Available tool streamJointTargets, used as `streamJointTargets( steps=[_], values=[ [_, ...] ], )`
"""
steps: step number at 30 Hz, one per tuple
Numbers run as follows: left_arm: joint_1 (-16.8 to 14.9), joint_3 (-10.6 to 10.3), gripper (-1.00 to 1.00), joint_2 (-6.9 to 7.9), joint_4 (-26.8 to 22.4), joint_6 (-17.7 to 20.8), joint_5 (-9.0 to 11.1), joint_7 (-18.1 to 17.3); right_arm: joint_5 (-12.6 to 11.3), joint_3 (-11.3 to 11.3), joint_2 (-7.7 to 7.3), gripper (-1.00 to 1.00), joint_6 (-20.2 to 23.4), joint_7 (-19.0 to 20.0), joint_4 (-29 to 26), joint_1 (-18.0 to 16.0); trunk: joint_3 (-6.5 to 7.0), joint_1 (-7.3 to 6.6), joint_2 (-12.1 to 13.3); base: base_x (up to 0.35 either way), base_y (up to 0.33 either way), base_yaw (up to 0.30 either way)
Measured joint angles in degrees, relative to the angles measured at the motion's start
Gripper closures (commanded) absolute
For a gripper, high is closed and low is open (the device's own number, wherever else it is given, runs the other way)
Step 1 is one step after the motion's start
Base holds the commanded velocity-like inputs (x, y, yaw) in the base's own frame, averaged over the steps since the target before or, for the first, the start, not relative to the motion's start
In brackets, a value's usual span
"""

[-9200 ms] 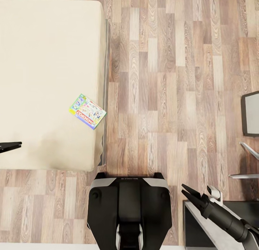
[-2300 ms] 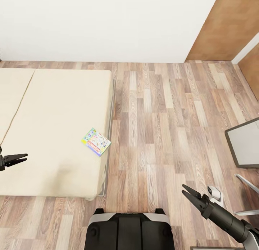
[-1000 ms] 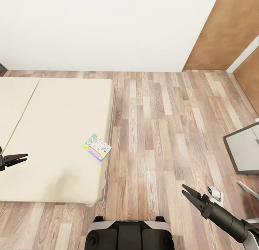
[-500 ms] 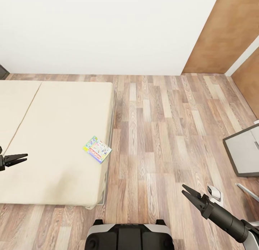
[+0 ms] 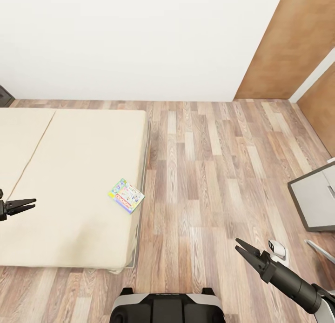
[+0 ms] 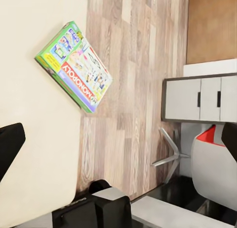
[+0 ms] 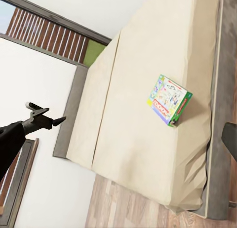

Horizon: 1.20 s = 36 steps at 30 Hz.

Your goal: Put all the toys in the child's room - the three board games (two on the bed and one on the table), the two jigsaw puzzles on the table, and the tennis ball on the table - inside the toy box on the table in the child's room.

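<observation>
One board game, a green Monopoly box (image 5: 126, 195), lies flat on the cream bed (image 5: 70, 174), close to the edge beside the floor. It also shows in the left wrist view as the box (image 6: 74, 66) and in the right wrist view as the box (image 7: 169, 100). My left gripper (image 5: 29, 203) hovers open over the bed, well to the left of the box, holding nothing. Over the plank floor at the lower right, my right gripper (image 5: 240, 248) is open and empty too. A pale grey top with a dark frame and white drawers, seemingly the table's end (image 5: 312, 203), sits at the right edge.
Wood-plank floor (image 5: 209, 174) runs between the bed and the drawer unit (image 6: 197, 97). A white wall (image 5: 139, 39) and a wood-panel door (image 5: 288, 43) stand ahead. Chair legs (image 6: 170, 151) and a red-and-white seat (image 6: 212, 161) are beside the drawers. My base (image 5: 167, 306) is at the bottom.
The whole view has shifted as the camera moved back: more wall and door show, and the bed and box look smaller. The box stays on the bed; both grippers keep their pose.
</observation>
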Motion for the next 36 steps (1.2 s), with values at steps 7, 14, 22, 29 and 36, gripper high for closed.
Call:
streamJointTargets(
  steps=[7, 14, 22, 29, 36],
  values=[
    [0.0, -0.03, -1.0, -0.11, 0.0, 0.0, 0.03, 0.0, 0.0, -0.05, -0.01, -1.0, 0.0, 0.0, 0.0, 0.0, 0.66, 0.0, 0.0, 0.0, 0.0, 0.0],
    [0.0, -0.03, -1.0, -0.32, 0.0, 0.0, 0.0, 0.0, 0.0, -0.03, -0.01, -1.0, 0.0, 0.0, 0.0, 0.0, 1.32, 0.0, 0.0, 0.0, 0.0, 0.0],
    [0.0, -0.04, -1.0, -0.47, 0.0, -0.02, 0.01, 0.0, -0.04, -0.02, -0.03, -1.0, 0.0, 0.0, -0.01, 0.0, 2.07, 0.0, 0.0, 0.0, 0.0, 0.0],
    [0.0, -0.05, -1.0, -0.53, 0.0, -0.01, 0.0, 0.0, -0.04, -0.05, -0.03, -1.0, 0.0, 0.0, -0.03, 0.0, 2.73, 0.0, 0.0, 0.0, 0.0, 0.0],
    [0.0, -0.03, -1.0, -0.55, 0.0, -0.28, 0.02, 0.0, -0.01, -0.01, -0.03, -1.0, 0.0, 0.0, -0.01, 0.0, 3.39, 0.0, 0.0, 0.0, 0.0, 0.0]
  ],
)
